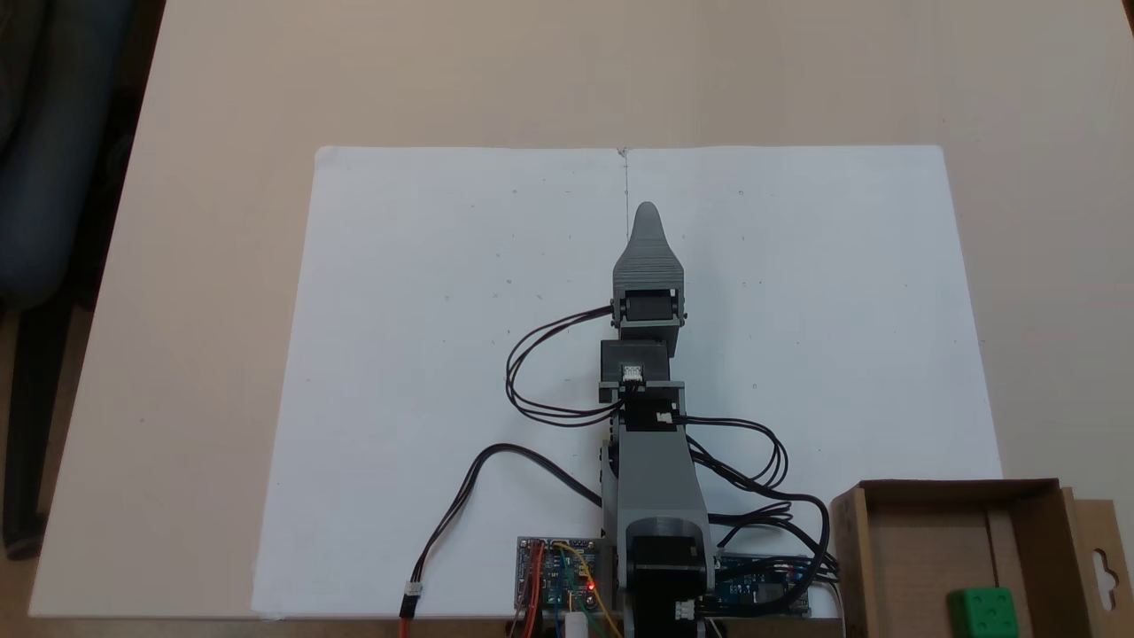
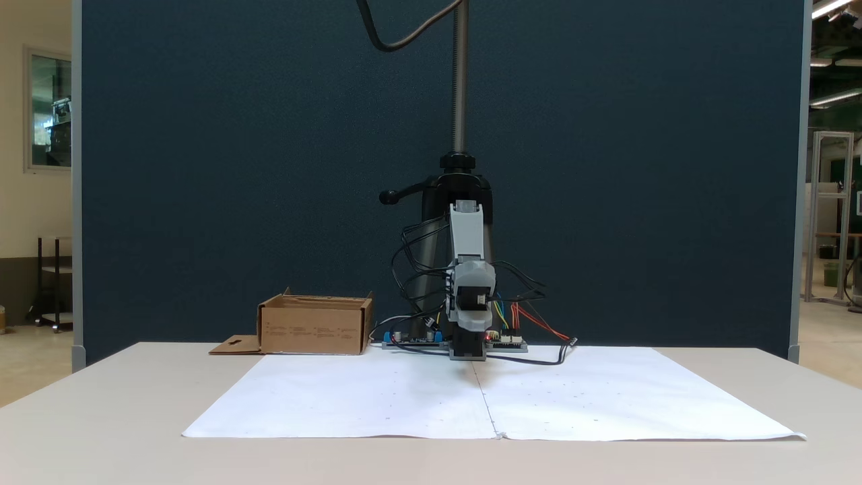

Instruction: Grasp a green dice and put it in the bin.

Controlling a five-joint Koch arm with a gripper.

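- The paper [image 1: 443, 310] on the counter [image 1: 204, 221] lies bare on both sides of the arm [image 1: 651, 425].
- Cables [image 1: 532, 381] loop beside the arm.
- The bin [image 1: 895, 549] walls stand at the near right corner in a fixed view.

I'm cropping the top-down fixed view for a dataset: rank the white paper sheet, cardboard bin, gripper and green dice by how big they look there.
Largest to smallest, in the fixed view from above:
1. white paper sheet
2. cardboard bin, partly cut off by the frame edge
3. gripper
4. green dice, lying inside the bin

The gripper sits nearer the camera, so it looks somewhat enlarged.

- One green dice [image 1: 983, 611], in the box.
- One brown box, the bin [image 1: 921, 540], at the table's corner.
- One robot arm [image 1: 651, 425].
- One white paper sheet.
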